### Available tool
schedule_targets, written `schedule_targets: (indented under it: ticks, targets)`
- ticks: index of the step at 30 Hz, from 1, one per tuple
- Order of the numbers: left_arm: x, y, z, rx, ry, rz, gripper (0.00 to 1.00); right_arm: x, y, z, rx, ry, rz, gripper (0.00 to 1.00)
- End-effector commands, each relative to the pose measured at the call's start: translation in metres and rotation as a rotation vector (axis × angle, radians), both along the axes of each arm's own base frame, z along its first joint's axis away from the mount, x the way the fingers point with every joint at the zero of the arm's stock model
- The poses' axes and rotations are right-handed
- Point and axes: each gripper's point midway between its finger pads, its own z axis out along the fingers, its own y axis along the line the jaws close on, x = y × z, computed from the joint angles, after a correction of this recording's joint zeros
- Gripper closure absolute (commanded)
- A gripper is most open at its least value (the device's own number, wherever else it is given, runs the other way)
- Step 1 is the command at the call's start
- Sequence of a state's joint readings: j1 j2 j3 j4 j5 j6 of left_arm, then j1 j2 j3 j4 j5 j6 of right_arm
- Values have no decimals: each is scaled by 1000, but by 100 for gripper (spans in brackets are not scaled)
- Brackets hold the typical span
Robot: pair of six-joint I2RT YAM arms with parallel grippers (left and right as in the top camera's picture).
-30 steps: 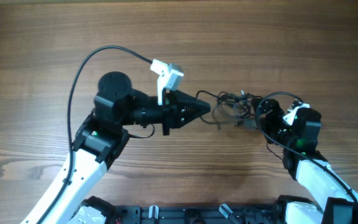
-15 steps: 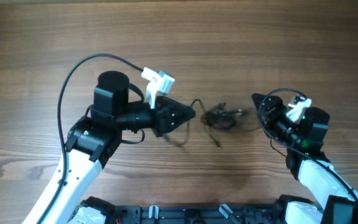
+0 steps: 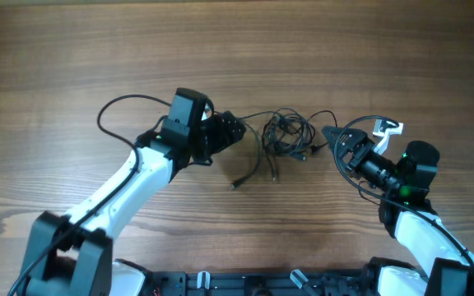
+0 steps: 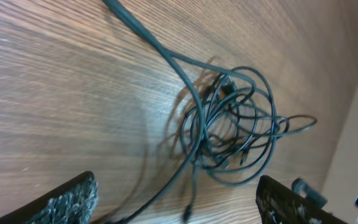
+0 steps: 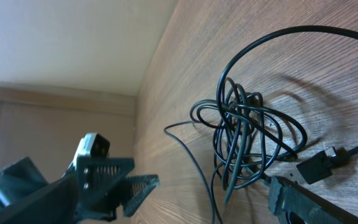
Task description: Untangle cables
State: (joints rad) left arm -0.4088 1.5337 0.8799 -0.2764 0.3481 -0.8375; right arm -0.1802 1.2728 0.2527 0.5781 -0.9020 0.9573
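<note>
Desk (image 3: 72, 66) of brown wood, left arm (image 3: 130, 177) and right arm (image 3: 422, 238) reaching in. Left jaws gape wide, gripping nothing; right jaws look spread too, empty. Cables (image 3: 287, 134) lie knotted between them, one strand running in between the left jaws, a plug (image 5: 319, 165) just beside the right.

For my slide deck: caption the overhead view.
Left hand and right hand, both open, flank tangled black cables on a wooden table.
</note>
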Motion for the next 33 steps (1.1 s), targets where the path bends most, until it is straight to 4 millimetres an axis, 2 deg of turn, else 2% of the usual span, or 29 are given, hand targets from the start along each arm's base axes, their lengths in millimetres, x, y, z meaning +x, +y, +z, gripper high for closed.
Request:
schedule_targets:
  ticks: [1,3,5,6,8,9,10,12,14,16,19,25,27,28,31,32,33]
  targets:
    - [-3,-47,28,-176,-81,-169,17,-1,2,1,-47,-56,40,0]
    - [1,-74,52,-230,-214,-237,17,-2,3,0,-47,-52,41,0]
    - [7,-84,57,-202,-281,-203,17,-1,2,0,-48,-52,40,0]
    - [10,-84,52,-166,-270,-128,17,-1,2,0,-51,-51,33,0]
    - [6,-76,30,-138,-117,117,16,0,1,-1,-58,-53,28,0]
    - [0,-76,21,-162,-21,232,12,0,1,-1,-60,-56,29,0]
    - [-6,-83,16,-215,65,328,0,0,1,-1,-60,-55,29,0]
    - [-13,-101,13,-328,184,464,0,0,1,-1,-60,-55,29,0]
    - [-12,-113,11,-379,185,561,0,0,1,-2,-58,-50,29,0]
    - [-12,-114,-1,-381,178,660,0,-1,1,-4,-56,-36,30,0]
    - [-16,-114,-30,-431,295,855,0,-3,1,-8,-52,-13,30,0]
    - [4,-124,-45,-499,244,879,0,-4,-1,-13,-57,12,15,0]
    - [3,-124,-55,-481,251,882,0,-4,-1,-13,-57,12,15,0]
    - [1,-125,-61,-471,267,874,8,-4,-1,-13,-57,12,15,0]
    - [-4,-128,-68,-433,261,828,78,-4,-1,-13,-57,12,15,0]
    - [-3,-129,-67,-409,233,790,94,-4,-1,-13,-57,12,15,0]
    - [-3,-130,-65,-403,217,763,96,-4,-1,-13,-57,13,16,0]
